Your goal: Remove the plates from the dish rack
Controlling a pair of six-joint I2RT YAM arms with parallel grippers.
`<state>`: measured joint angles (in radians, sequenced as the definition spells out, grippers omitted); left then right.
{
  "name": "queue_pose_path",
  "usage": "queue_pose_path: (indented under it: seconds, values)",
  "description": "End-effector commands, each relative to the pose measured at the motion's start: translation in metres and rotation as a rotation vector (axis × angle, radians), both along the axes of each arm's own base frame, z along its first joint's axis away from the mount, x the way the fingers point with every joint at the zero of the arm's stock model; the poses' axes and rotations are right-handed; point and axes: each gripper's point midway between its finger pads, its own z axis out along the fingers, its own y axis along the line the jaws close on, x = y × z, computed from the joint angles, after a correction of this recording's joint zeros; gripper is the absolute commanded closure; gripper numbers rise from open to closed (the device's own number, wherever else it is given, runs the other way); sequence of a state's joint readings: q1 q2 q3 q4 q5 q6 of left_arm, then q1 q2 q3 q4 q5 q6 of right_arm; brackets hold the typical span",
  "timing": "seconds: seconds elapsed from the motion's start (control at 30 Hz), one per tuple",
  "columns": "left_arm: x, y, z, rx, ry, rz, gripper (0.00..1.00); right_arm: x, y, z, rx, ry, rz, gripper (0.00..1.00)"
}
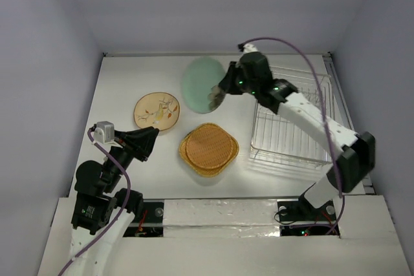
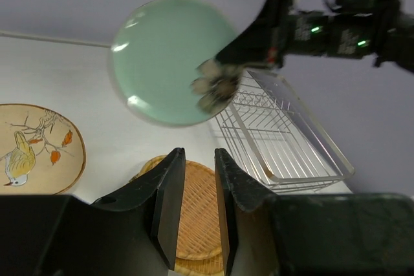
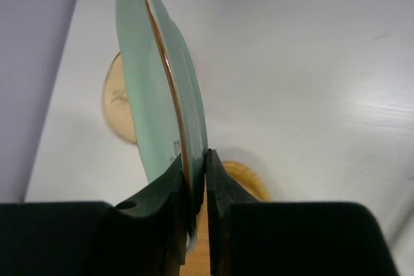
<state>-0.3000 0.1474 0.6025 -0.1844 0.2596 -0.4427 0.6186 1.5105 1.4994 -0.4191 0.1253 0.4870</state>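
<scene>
Lower left, the left gripper (image 1: 145,141) hangs narrow and empty. The cream plate (image 1: 156,110) and woven plates (image 1: 208,148) lie unloaded. Upper centre, the right gripper (image 1: 217,97) pinches the green plate (image 1: 202,85) on edge, left of the rack (image 1: 291,127). Next it likely needs laying flat, then releasing.

Observed right arm (image 1: 310,117) stretched from lower right of the top view up toward upper centre, wrist turned left. Found right gripper (image 1: 217,95) clamped on the rim of pale green plate (image 1: 202,84). Noted left arm (image 1: 97,185) folded at lower left, left gripper (image 1: 154,135) pointing right, fingers narrowly parted, holding nothing.
</scene>
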Motion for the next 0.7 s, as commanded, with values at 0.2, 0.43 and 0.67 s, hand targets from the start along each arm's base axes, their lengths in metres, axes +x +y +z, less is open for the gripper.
queue_pose_path:
  seconds: [0.2,0.43,0.67]
  values:
    - [0.000,0.002,0.013,-0.022,-0.032,0.014,0.75,0.003,0.195,0.028,0.533,-0.003,0.367,1.00]
    - [0.003,0.001,0.010,-0.017,-0.018,0.015,0.74,0.029,0.242,-0.028,0.598,0.099,0.341,1.00]
    - [0.005,0.000,0.009,-0.016,-0.010,0.010,0.74,0.027,0.266,-0.088,0.562,0.225,0.341,0.92]
